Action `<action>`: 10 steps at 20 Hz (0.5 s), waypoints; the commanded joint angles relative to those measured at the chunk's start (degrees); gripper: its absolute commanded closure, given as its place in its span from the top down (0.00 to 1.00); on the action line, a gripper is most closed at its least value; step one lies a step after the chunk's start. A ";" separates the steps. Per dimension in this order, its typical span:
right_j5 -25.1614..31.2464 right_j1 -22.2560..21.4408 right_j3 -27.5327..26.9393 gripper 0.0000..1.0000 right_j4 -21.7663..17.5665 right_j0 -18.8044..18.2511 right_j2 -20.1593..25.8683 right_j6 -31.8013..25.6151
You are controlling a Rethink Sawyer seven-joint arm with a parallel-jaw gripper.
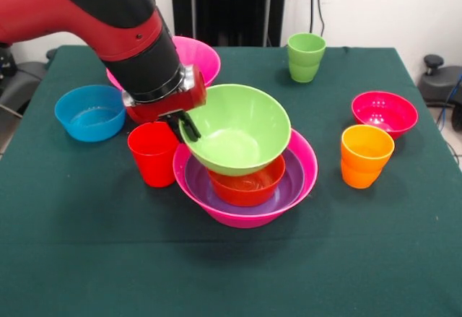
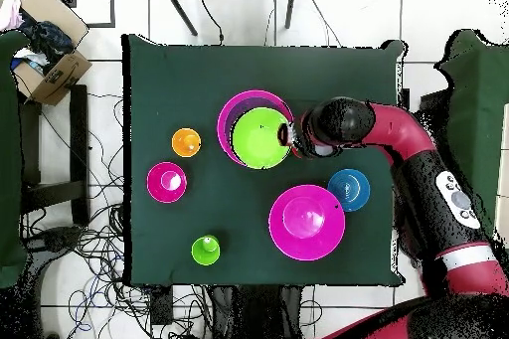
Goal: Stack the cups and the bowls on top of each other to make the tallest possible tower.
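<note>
My gripper (image 1: 189,127) (image 2: 285,136) is shut on the left rim of the lime green bowl (image 1: 238,126) (image 2: 258,138), which is tilted and sits over the tower. The tower is a large hot-pink bowl (image 1: 245,218) (image 2: 233,108) holding a purple bowl (image 1: 292,176) and an orange-red bowl (image 1: 247,185). A red cup (image 1: 153,154) stands just left of the tower, under my wrist. The orange cup (image 1: 366,156) (image 2: 186,142), the crimson bowl (image 1: 384,113) (image 2: 166,182) and the green cup (image 1: 306,57) (image 2: 206,249) stand apart.
A blue bowl (image 1: 90,113) (image 2: 348,189) and a second large hot-pink bowl (image 1: 206,57) (image 2: 306,221) lie beside my arm. A dark green cloth (image 1: 231,274) covers the table. A cardboard box (image 2: 50,62) sits off the table.
</note>
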 commanded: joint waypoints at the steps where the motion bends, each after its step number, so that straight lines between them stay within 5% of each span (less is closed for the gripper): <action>1: -5.05 3.64 4.83 0.00 -3.18 0.55 -0.15 -11.78; 10: -9.70 5.90 4.90 0.00 -3.20 -0.02 1.42 -11.95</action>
